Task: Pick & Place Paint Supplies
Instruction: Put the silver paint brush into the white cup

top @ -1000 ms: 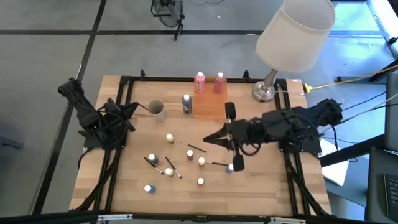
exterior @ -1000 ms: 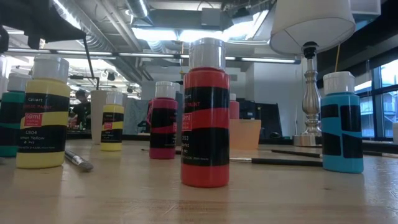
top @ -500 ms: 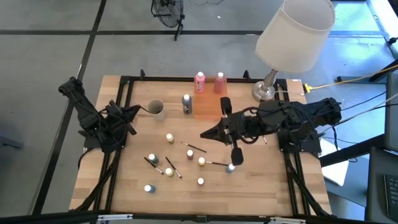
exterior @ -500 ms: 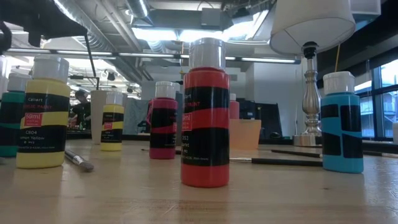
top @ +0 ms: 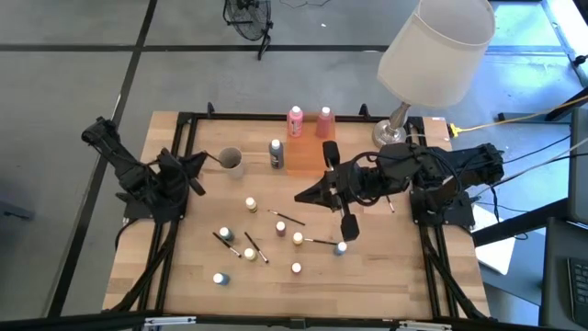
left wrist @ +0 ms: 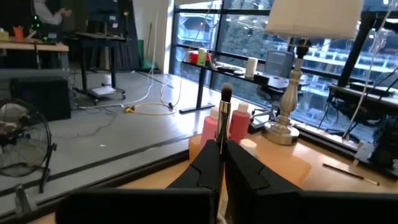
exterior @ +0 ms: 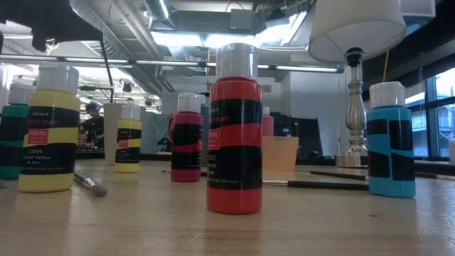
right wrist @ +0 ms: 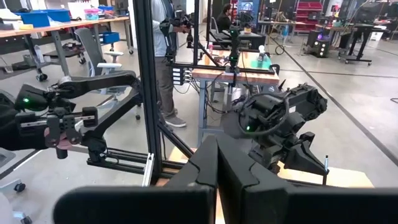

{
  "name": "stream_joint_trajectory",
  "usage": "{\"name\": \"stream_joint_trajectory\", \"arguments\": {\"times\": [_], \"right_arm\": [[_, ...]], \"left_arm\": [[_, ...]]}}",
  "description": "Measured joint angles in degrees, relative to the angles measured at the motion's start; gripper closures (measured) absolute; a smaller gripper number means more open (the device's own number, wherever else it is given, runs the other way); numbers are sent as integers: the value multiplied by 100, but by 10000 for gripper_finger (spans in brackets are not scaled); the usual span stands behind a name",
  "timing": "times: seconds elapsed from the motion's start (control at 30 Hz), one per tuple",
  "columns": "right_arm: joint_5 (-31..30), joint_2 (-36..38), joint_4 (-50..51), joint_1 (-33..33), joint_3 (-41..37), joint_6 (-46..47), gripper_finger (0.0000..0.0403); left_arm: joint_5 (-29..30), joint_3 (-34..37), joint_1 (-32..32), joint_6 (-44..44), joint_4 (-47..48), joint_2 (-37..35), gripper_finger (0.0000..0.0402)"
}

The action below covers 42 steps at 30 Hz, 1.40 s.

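Paint bottles [top: 250,204] and brushes [top: 288,218] scattered mid-table; low view alone shows label colours. Left gripper [left wrist: 220,163] pinches a brush at 9 o'clock; right gripper [top: 300,198] pressed together, empty, centre.

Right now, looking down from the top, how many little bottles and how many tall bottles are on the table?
Little bottles: 8
Tall pink bottles: 2
Tall dark bottle: 1
Total: 11 bottles
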<state>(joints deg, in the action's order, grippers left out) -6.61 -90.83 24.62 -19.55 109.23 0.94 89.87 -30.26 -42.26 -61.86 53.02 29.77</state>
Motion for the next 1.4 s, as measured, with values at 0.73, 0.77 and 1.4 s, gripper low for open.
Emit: {"name": "stream_joint_trajectory", "arguments": {"times": [0.73,0.77,1.4], "right_arm": [[1027,-2,13,-130,0,10,402],[1025,-2,47,-153,0,10,402],[1023,-2,304,-262,0,214,402]], "left_arm": [[-4845,-103,4185,5958,-4927,-1,399],[-5116,-99,4451,5793,-4684,3,399],[-6403,191,5477,5091,-3281,-1046,399]]}}
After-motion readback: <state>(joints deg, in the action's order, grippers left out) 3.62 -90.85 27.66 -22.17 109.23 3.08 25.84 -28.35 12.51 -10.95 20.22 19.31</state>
